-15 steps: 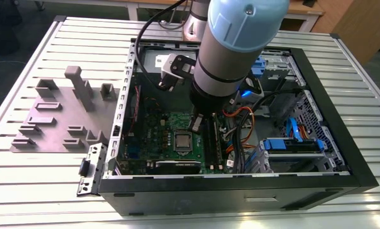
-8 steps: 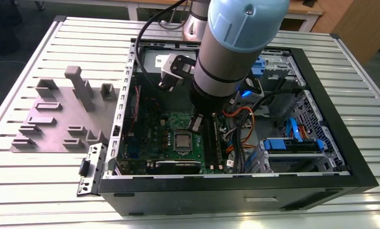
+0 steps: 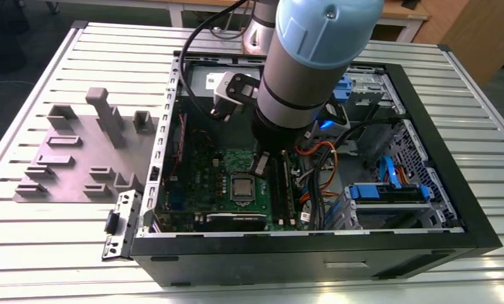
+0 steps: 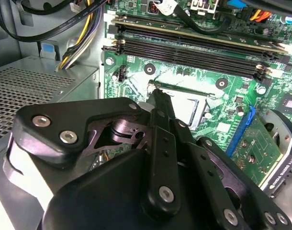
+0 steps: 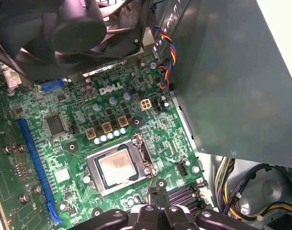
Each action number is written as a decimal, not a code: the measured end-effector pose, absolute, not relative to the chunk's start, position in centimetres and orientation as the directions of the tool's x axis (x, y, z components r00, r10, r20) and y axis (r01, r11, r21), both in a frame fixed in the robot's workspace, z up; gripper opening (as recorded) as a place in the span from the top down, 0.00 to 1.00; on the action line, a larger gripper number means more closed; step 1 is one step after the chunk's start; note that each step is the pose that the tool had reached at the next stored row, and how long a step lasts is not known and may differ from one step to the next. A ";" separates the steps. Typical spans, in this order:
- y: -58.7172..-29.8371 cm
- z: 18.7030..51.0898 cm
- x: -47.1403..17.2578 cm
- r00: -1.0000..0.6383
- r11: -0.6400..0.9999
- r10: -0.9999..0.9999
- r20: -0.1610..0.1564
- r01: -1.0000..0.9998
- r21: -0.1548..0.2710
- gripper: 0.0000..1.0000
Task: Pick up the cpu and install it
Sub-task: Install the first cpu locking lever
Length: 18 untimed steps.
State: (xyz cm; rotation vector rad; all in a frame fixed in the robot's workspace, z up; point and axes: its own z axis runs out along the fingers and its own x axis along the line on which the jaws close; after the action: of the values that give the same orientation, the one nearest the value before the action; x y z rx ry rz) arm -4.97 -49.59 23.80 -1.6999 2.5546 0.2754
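One cpu (image 5: 118,166) sits flat in its socket frame (image 5: 118,166) on the green motherboard (image 5: 84,129) — I see its silver top in the first wrist view, and in the exterior view (image 3: 242,187) too. My claw (image 5: 154,189) hangs just above the board beside the socket, close to the memory slots (image 4: 194,45), with its fingertips pressed together and pinching nothing. From the exterior view the arm (image 3: 307,63) reaches down into the open computer case (image 3: 454,209), which lies on the slatted counter (image 3: 49,253) — a grey fixture block (image 3: 83,155) sits at the exterior view's left.
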 end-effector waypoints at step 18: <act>-50.1 23.5 -5.0 -0.303 0.288 -0.941 -0.149 -0.951 0.114 0.90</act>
State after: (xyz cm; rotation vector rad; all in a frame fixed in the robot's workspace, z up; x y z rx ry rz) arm -4.97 -50.05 23.50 -1.8222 2.4783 0.2803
